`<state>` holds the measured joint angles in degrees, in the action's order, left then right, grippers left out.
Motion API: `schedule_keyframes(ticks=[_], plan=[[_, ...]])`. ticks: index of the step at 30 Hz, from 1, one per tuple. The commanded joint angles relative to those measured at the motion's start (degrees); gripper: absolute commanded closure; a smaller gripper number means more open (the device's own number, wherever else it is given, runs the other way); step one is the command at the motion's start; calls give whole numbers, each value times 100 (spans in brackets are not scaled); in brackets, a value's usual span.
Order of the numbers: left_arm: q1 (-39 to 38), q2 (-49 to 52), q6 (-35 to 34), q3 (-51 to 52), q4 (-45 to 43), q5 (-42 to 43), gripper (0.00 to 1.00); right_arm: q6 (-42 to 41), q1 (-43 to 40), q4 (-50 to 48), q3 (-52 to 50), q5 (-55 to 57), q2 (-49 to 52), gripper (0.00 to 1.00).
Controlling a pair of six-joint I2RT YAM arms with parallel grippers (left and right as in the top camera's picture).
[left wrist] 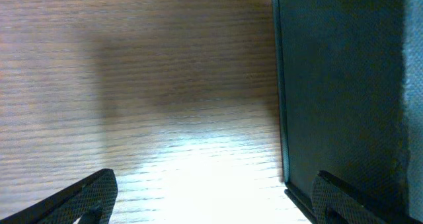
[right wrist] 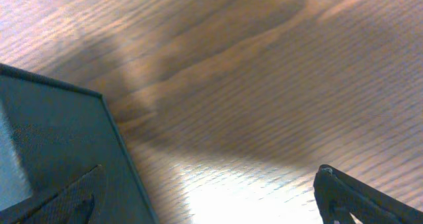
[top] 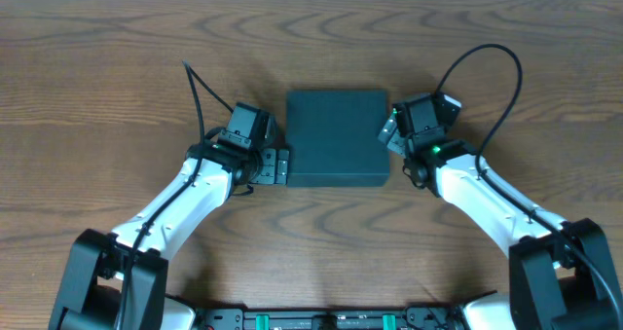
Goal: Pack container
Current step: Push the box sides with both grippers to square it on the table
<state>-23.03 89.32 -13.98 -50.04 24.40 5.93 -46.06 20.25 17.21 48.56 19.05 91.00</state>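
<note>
The container (top: 336, 135) is a dark teal-black square box, lid shut, at the middle of the wooden table. My left gripper (top: 277, 165) is open at its left edge; in the left wrist view (left wrist: 213, 197) one finger lies over the container's side (left wrist: 344, 85) and the other over bare wood. My right gripper (top: 389, 128) is open at the container's right edge; in the right wrist view (right wrist: 211, 197) one finger lies over the container's corner (right wrist: 53, 138) and the other over the table. Neither gripper holds anything.
The wooden table (top: 117, 67) stretches around the container. Black cables (top: 200, 96) run from both arms over the table behind them. No snack items are in view.
</note>
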Motion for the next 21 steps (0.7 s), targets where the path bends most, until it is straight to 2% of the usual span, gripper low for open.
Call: schedule_keyframes(ticks=[1, 7, 21], plan=[[-131, -208, -140, -92, -170, 356, 5, 81, 616, 70, -50, -1093, 164, 1], [-131, -208, 35, -92, -170, -42, 5, -238, 927, 190, -50, -1056, 164, 1], [227, -208, 313, -92, -216, -164, 5, -363, 1025, 376, -50, -1174, 164, 1]])
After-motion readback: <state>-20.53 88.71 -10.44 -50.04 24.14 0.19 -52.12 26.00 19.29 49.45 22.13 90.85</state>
